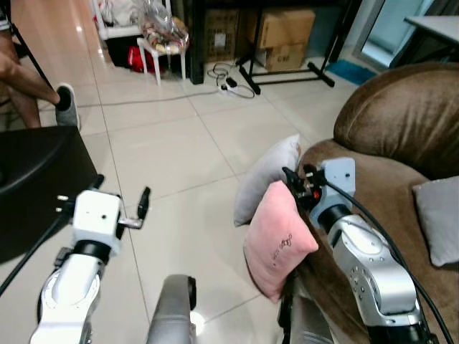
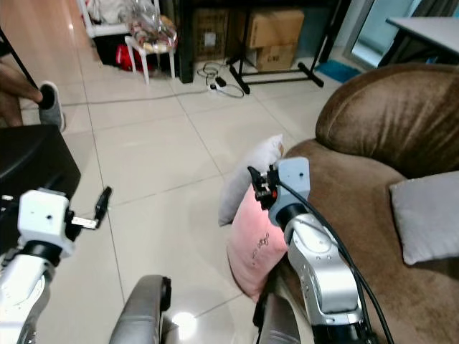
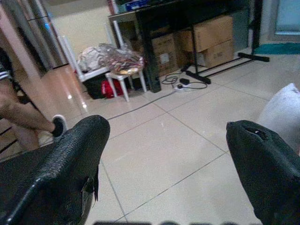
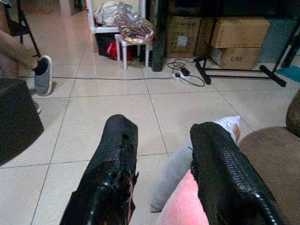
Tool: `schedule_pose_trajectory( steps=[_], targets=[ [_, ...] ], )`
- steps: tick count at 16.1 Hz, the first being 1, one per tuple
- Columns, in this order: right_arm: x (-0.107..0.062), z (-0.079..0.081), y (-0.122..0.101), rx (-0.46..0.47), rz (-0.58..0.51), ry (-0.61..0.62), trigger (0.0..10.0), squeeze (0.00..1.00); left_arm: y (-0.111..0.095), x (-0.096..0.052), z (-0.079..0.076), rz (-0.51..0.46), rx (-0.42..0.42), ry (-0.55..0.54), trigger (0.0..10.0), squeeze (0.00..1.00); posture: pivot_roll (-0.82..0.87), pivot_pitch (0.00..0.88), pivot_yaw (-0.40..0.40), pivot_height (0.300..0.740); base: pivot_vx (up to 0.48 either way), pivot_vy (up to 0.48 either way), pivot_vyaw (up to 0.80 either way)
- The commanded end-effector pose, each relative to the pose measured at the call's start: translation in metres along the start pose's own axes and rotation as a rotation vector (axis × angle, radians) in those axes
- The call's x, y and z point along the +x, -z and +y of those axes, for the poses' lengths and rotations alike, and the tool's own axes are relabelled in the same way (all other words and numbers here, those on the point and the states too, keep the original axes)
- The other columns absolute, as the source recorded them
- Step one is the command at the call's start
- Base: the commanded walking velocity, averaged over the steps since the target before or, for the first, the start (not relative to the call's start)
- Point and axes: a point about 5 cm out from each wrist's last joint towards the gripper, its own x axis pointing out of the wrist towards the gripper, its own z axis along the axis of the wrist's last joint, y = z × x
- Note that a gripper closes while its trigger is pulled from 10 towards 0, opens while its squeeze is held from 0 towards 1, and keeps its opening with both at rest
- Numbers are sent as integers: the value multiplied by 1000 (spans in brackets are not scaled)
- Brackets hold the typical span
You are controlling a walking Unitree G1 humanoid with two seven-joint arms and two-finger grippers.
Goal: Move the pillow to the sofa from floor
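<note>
Pink square fabric pillow [image 1: 276, 240] leans on the brown plush sofa [image 1: 401, 136], so your right claw [image 4: 161, 161], spread, sits over its top edge to pinch it.

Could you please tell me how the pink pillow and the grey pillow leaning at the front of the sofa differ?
The soft pink pillow with dark script sits nearer the robot, partly covering the plain light grey pillow behind it. The pink one bears writing; the grey one shows none. The right claw is at the pink pillow's top edge, while the grey pillow is untouched. Both stand upright on the tiled floor, leaning against the brown sofa.
</note>
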Motion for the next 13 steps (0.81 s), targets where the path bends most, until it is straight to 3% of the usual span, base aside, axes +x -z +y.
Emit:
schedule_pose_trajectory(
  steps=[1, 5, 7, 11, 13],
  targets=[
    [-2, -6, 0, 3, 3, 25, 10000, 0, -3, 1, -3, -16, -3, 14, 10000, 0, 7, 0, -87, 591, 0, 0, 0],
    [-1, -5, 1, 3, -1, 23, 10000, 0, -3, 1, -4, -23, -10, 21, 10000, 0, 8, 0, -87, 591, 127, 0, 0],
    [-1, -1, 0, -45, 2, -13, 10000, 0, -3, 1, -4, -24, -9, 21, 10000, 0, 9, 0, -87, 591, 261, 0, 0],
    [-1, 0, 0, -43, -1, -17, 10000, 0, -3, 1, -4, -19, -7, 22, 10000, 0, 9, 0, -85, 591, 261, 0, 800],
    [-1, -3, 1, -17, 2, 8, 10000, 0, -2, 1, -4, -17, -6, 23, 10000, 0, 9, 0, -85, 591, 251, 0, 0]
  ],
)
